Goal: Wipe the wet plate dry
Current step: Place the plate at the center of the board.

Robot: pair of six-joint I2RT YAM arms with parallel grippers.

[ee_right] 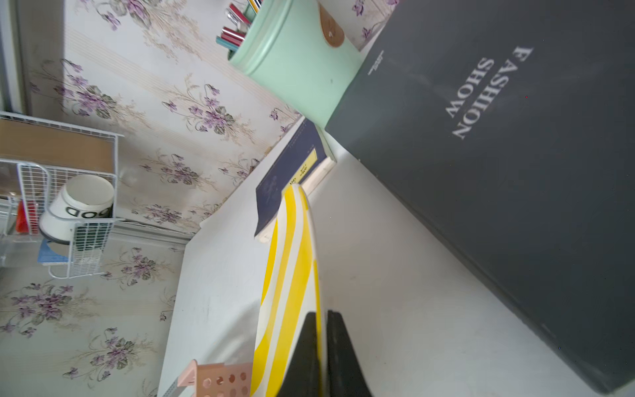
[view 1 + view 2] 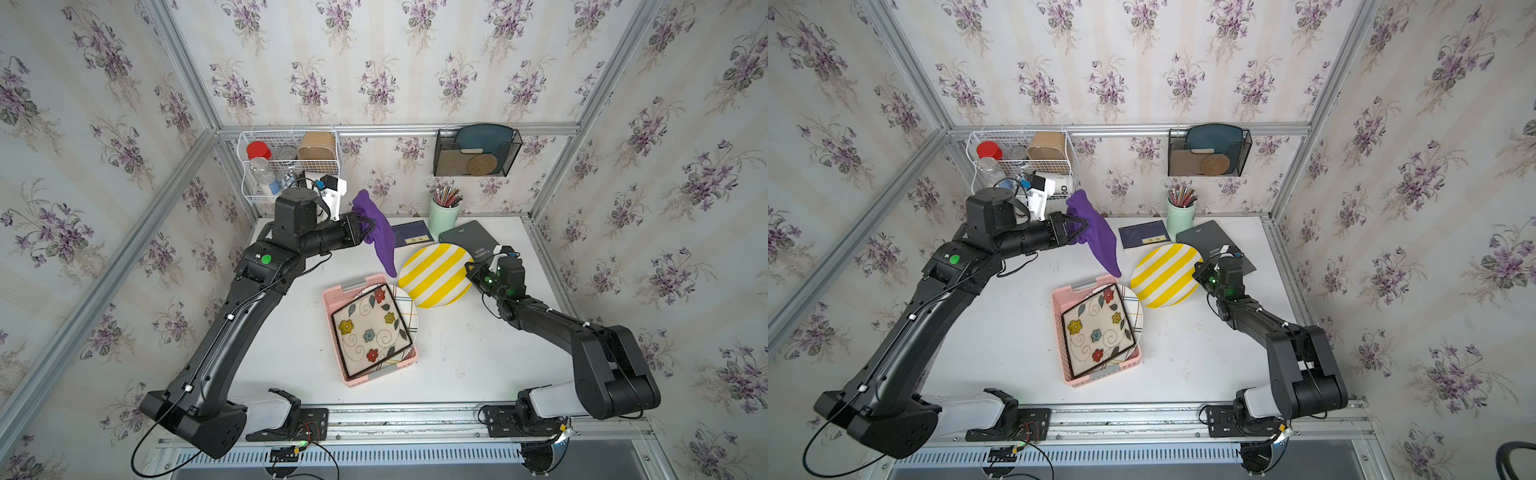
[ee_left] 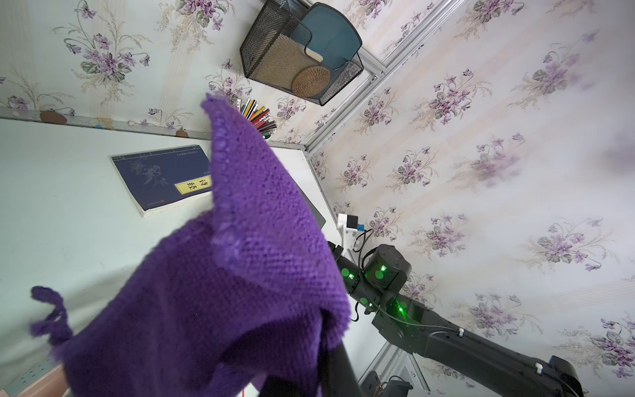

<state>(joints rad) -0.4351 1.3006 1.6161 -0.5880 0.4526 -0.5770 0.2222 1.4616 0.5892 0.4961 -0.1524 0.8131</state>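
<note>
A round plate [image 2: 434, 274] with yellow and white stripes is tilted above the white table, right of centre in both top views [image 2: 1165, 276]. My right gripper [image 2: 471, 272] is shut on its right rim. The right wrist view shows the plate [image 1: 292, 275] edge-on, with the right gripper [image 1: 323, 314] pinching the rim between two black fingers [image 1: 307, 347]. My left gripper [image 2: 365, 228] is shut on a purple cloth [image 2: 380, 237] held up at the back. The cloth's loose end hangs toward the plate's left edge. In the left wrist view the cloth [image 3: 240, 275] hides most of the jaws.
A pink basket [image 2: 361, 376] in the table's middle holds a square floral plate [image 2: 370, 328] on top of a round one. Behind the striped plate lie a dark blue book [image 2: 409, 233], a grey book [image 2: 469, 239] and a mint pencil cup [image 2: 444, 216]. A wire rack [image 2: 286, 166] and a mesh holder [image 2: 476, 151] hang on the back wall.
</note>
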